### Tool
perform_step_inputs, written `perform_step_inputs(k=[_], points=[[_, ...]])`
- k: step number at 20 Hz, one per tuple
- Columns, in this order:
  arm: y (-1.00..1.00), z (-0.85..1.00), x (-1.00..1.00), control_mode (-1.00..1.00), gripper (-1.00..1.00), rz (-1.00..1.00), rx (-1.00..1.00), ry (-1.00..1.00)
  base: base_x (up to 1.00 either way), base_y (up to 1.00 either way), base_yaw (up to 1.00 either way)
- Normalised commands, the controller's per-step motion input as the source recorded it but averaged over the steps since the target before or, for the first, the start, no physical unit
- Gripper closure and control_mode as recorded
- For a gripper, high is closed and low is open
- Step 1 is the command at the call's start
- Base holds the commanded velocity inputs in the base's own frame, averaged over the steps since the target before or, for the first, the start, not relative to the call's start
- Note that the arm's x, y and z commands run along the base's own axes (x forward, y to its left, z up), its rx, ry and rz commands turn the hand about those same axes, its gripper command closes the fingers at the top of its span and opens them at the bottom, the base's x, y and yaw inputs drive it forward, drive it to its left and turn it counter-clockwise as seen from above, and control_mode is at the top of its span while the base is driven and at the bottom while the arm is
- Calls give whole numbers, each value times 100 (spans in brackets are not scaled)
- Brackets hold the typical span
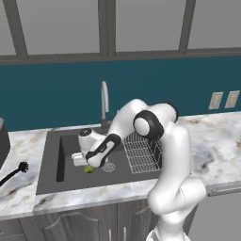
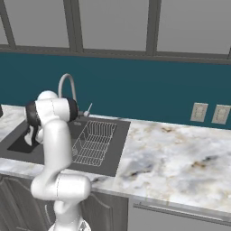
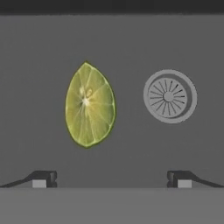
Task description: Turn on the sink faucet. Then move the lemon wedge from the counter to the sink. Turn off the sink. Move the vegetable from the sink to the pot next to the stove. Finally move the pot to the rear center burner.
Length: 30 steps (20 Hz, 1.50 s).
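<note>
1. The lemon wedge (image 3: 89, 105) lies flat on the sink (image 3: 39, 65) floor beside the round drain (image 3: 169, 96).
2. The gripper (image 3: 111, 179) hangs above it, its 2 fingers (image 3: 43, 178) spread wide, holding nothing.

Black dish brush (image 1: 14, 173) at left edge, two wall outlets (image 1: 224, 100) on teal backsplash (image 1: 52, 99), cabinets w/ handles below.

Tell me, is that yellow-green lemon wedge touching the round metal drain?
Apart. In the hand view, bare grey sink floor separates the lemon wedge from the drain.
</note>
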Motion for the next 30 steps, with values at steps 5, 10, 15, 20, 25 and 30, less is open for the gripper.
perform_step_inputs(k=[5, 10, 15, 20, 25, 30], points=[[0, -31, 33, -100, -100, 0, -1, 1, 0, 0, 0], [1, -25, 36, -100, -100, 0, -1, 4, 0, 0, 0], [2, -25, 36, -100, -100, 0, -2, 5, 0, 0, 0], [7, -26, 26, -100, -100, 0, -2, 5, 0, 0, 0], [12, -29, 15, -100, -100, 0, -2, 1, 0, 0, 0], [5, -23, 6, -100, -100, 0, 0, 0, 0, 0, 0]])
